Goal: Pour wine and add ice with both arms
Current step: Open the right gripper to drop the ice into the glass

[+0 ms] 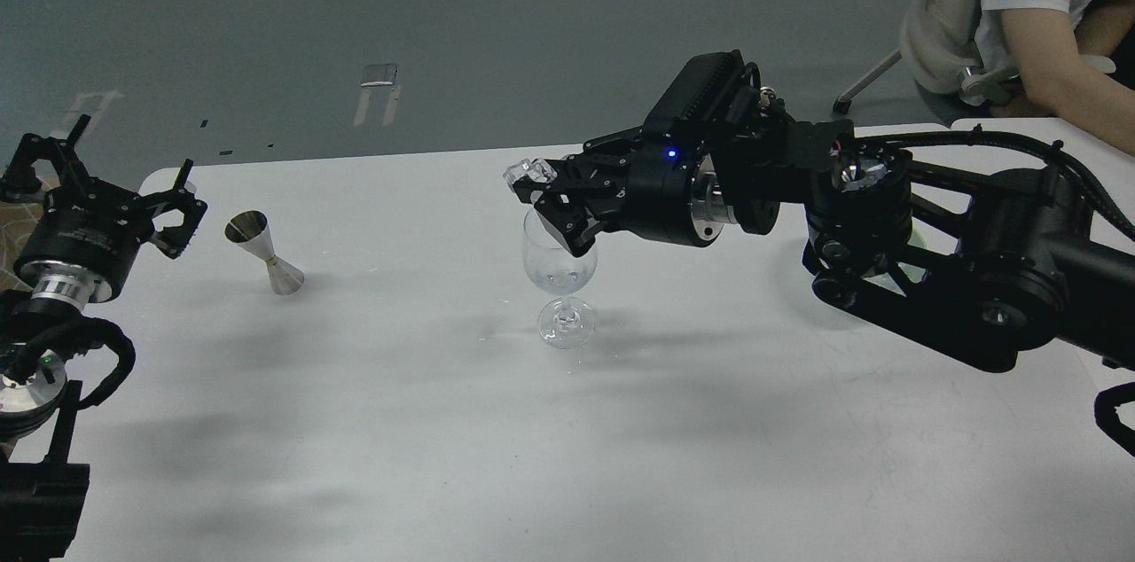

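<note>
On the white table (399,456) the right gripper (543,190) pinches a clear ice cube (526,171) just over the rim of the upright wine glass (560,265), while the left gripper (106,181) hangs spread and empty near a steel jigger (264,252).

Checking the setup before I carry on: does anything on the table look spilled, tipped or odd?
Nothing stands out. The jigger and wine glass stand upright, with no clear puddle. The right gripper holds an ice cube over the glass.
</note>
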Robot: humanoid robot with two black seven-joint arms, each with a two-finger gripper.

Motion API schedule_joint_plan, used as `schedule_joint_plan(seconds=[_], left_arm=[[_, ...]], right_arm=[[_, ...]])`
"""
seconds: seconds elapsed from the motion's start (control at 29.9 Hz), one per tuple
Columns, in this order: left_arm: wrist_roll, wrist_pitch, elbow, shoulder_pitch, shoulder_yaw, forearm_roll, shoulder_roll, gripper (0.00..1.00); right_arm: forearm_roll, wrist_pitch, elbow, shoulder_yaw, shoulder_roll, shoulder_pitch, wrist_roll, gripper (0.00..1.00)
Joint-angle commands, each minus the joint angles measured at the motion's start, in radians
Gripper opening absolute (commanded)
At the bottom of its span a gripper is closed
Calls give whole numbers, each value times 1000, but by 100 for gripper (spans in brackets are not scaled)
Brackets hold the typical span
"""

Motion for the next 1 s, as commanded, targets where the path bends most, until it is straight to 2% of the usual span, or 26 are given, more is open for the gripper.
schedule_joint_plan(seconds=[0.0, 0.13, 0.3, 0.57, 0.64, 0.77, 0.97], left_arm=[[0, 0, 0, -1, 0, 0, -1, 98], [1, -4, 2, -1, -2, 0, 4, 98], [0, -3, 2, -1, 0, 0, 2, 98], [0, -5, 3, 2, 0, 0, -1, 98], [0, -6, 2, 2, -1, 0, -1, 98], [0, -24, 2, 0, -2, 0, -2, 98], [0, -26, 3, 0, -2, 0, 1, 98]], right_arm=[[1, 0, -1, 0, -5, -2, 1, 0], [1, 0, -6, -2, -5, -4, 1, 0], [1, 0, -7, -2, -5, -10, 1, 6], [2, 0, -3, -2, -5, -10, 2, 6], [1, 0, -3, -2, -7, -12, 2, 11], [1, 0, -3, 0, -7, -22, 2, 28], [-1, 0, -4, 0, -4, -22, 1, 31]])
